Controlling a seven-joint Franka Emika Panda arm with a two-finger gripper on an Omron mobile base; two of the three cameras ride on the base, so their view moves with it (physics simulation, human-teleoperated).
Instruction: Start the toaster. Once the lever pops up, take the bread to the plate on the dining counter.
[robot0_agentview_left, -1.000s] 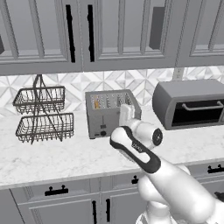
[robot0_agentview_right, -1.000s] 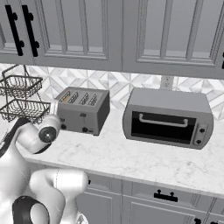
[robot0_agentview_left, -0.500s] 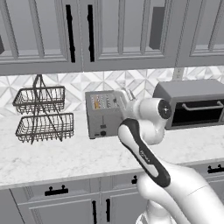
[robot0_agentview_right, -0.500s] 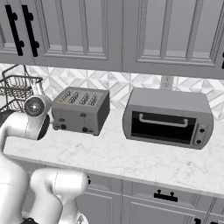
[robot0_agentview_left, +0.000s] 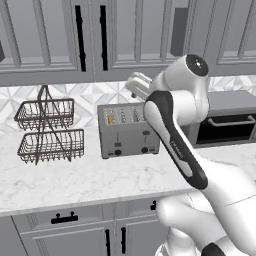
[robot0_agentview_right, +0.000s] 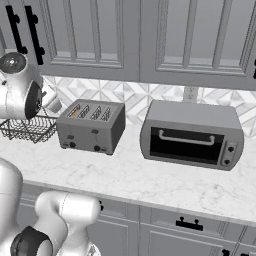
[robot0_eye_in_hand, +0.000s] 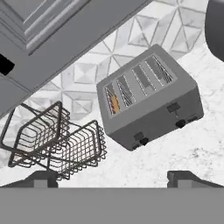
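Hand view: one toaster (robot0_eye_in_hand: 151, 98) with four slots, one bread (robot0_eye_in_hand: 114, 103) slice inside; fingers (robot0_eye_in_hand: 116, 178) spread wide, empty.

One toaster (robot0_agentview_left: 129, 131) with four slots, one bread slice (robot0_eye_in_hand: 114, 103), one wire rack (robot0_agentview_left: 46, 131), one toaster oven (robot0_agentview_right: 191, 135).

The toaster (robot0_agentview_left: 128, 131) looks like matt brushed grey metal. The table (robot0_agentview_left: 90, 180) is smooth white marble. The basket rack (robot0_agentview_left: 46, 131) is thin dark wire.
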